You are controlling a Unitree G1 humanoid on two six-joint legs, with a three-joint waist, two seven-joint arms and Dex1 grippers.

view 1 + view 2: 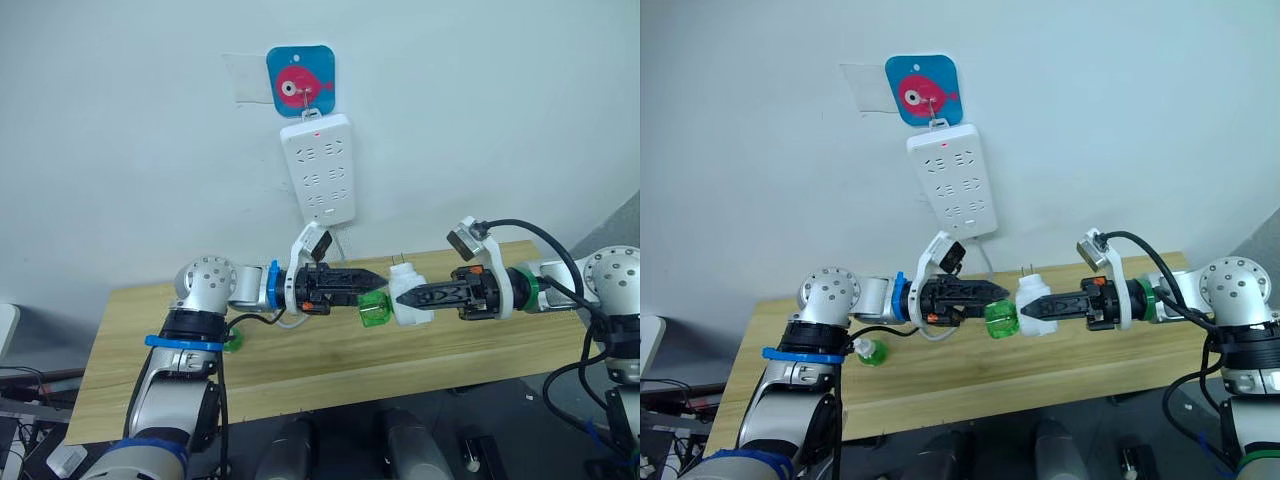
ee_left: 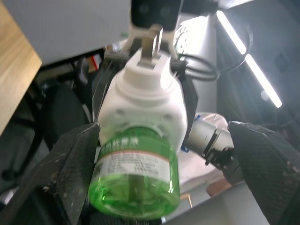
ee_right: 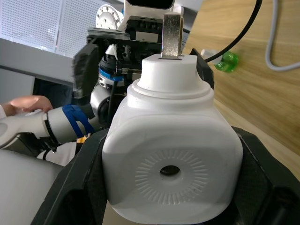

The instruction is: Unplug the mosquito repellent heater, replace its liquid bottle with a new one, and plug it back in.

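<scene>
The mosquito repellent heater (image 1: pixel 406 292), a small white unit with its prongs pointing level toward the wall, hangs in the air above the wooden table (image 1: pixel 300 380). My right gripper (image 1: pixel 414 298) is shut on it from the right, fingers (image 3: pixel 262 173) pressed against both sides of the body (image 3: pixel 171 154). A green liquid bottle (image 1: pixel 375 312) sits in the heater's underside. My left gripper (image 1: pixel 378 292) reaches in from the left and stands open around this bottle (image 2: pixel 136 173): one finger (image 2: pixel 65 168) lies against it, the other stays clear.
A white power strip (image 1: pixel 318 168) hangs on the wall under a blue fish hook (image 1: pixel 300 82). A second green bottle (image 1: pixel 235 342) lies on the table near my left elbow. A person's hand (image 3: pixel 28 102) shows in the right wrist view, beyond the table.
</scene>
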